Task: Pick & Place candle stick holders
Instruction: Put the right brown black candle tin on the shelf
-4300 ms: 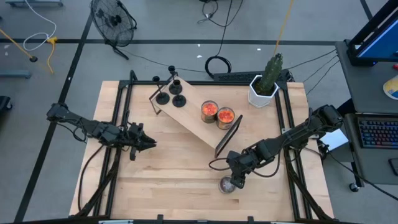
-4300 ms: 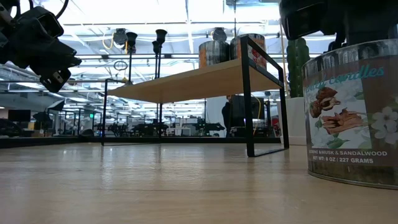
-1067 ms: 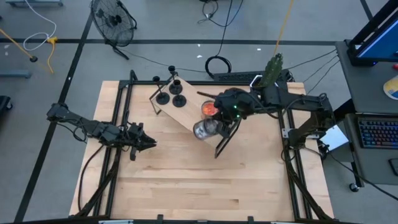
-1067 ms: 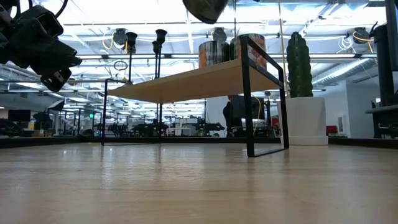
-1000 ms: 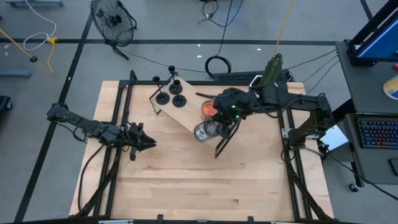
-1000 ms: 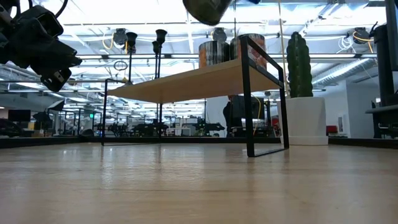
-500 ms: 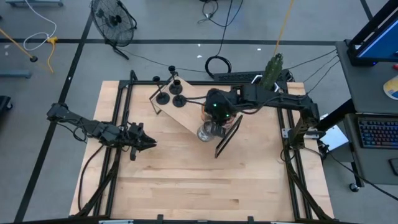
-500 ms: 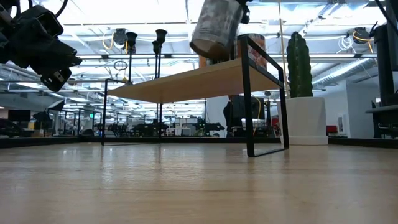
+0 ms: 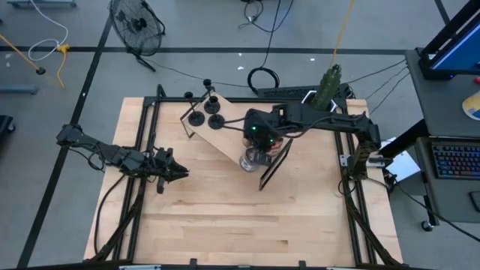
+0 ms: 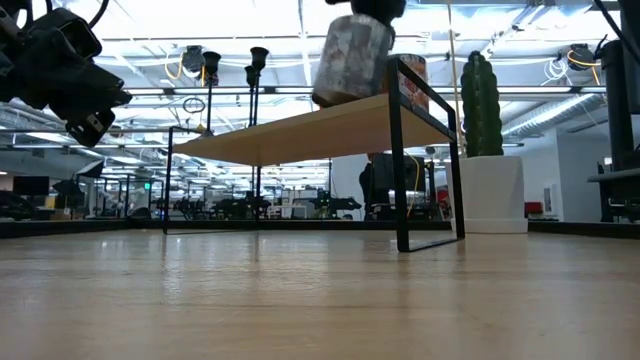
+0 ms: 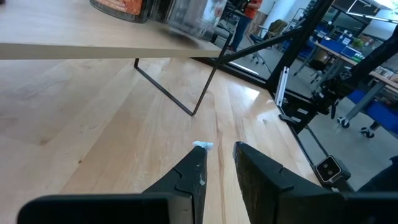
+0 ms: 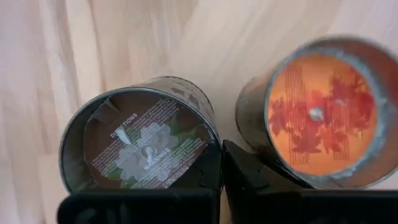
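Observation:
A silvery cup (image 10: 352,58) hangs over the near end of the wooden shelf (image 9: 225,139); my right gripper (image 9: 259,135) is shut on it from above. Its bottom is close to the shelf top (image 10: 300,125); I cannot tell whether they touch. An orange metal cup (image 12: 317,115) stands on the shelf right beside it; a second one (image 10: 405,72) shows behind. Three black holders (image 9: 210,114) stand on their round bases at the shelf's far end. My left gripper (image 9: 176,172) waits at the table's left, open a little, with nothing between its fingers (image 11: 198,168). My right gripper pinches the silvery cup's wall at its rim (image 12: 214,149), on the side toward the orange cup, one finger (image 12: 202,174) inside the cup and one outside. The fingers point down from above. The cup hangs below them, nearly upright and tilted a little.
A white pot (image 10: 492,195) with a green cactus (image 9: 328,82) stands at the table's far right, behind the shelf. The shelf's black metal frame (image 10: 402,150) rises above its near end. Bare wood (image 9: 225,217) lies in front of the shelf.
My right gripper has come down and a little toward the table's left with the silvery cup. The cup has sunk from high above the shelf to just at its top and hangs more upright than before.

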